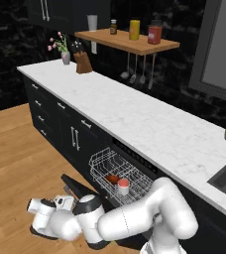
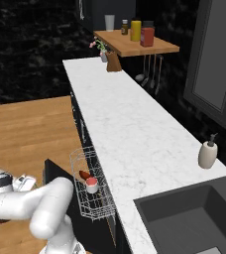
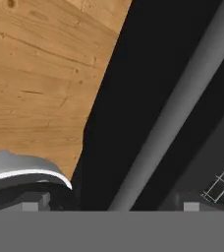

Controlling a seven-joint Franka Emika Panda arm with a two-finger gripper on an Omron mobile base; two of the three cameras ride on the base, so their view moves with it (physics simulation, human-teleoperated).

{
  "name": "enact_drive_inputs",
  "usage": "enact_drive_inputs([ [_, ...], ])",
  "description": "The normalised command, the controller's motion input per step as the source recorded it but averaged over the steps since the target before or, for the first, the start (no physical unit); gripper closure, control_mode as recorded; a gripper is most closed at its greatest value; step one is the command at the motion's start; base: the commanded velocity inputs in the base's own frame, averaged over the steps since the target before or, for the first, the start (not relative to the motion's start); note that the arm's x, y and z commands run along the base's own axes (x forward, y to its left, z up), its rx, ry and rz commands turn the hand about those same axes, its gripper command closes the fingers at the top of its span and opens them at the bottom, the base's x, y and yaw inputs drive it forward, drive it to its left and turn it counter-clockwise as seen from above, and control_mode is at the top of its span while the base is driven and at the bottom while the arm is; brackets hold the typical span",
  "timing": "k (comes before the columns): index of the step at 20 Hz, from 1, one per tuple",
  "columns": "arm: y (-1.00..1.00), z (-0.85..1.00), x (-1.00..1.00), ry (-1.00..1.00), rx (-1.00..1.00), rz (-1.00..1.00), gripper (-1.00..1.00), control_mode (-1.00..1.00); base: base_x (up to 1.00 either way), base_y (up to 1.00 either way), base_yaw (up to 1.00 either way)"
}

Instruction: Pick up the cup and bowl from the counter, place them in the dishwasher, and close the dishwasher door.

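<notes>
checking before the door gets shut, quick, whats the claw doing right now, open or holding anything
claw: open, holding nothing, down at the dishwasher door by its bar handle.

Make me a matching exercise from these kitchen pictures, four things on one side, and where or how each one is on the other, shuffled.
Things:
1. cup
2. dishwasher door
3. soap dispenser
4. knife block

Places or states:
A. on the counter beside the sink
B. in the pulled-out wire rack
C. hanging partly open
D. at the counter's far end, under the wooden shelf

Pairs: 1-B, 2-C, 3-A, 4-D
</notes>
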Motion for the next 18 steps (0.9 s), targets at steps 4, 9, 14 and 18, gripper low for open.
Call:
enact_drive_inputs([
  [4, -0.79, -1.0, -0.54, 0.0, -0.03, 0.0, -1.0, -1.0, 0.0, 0.0, 0.0],
  [9, -0.51, -1.0, 0.09, 0.03, -0.16, -0.1, -1.0, -1.0, 0.0, 0.0, 0.0],
  [14, -0.11, -1.0, 0.51, 0.11, -0.35, -0.09, -1.0, -1.0, 0.0, 0.0, 0.0],
  [18, -0.5, -1.0, 0.9, -0.1, -0.51, -0.13, -1.0, -1.0, 0.0, 0.0, 0.0],
])
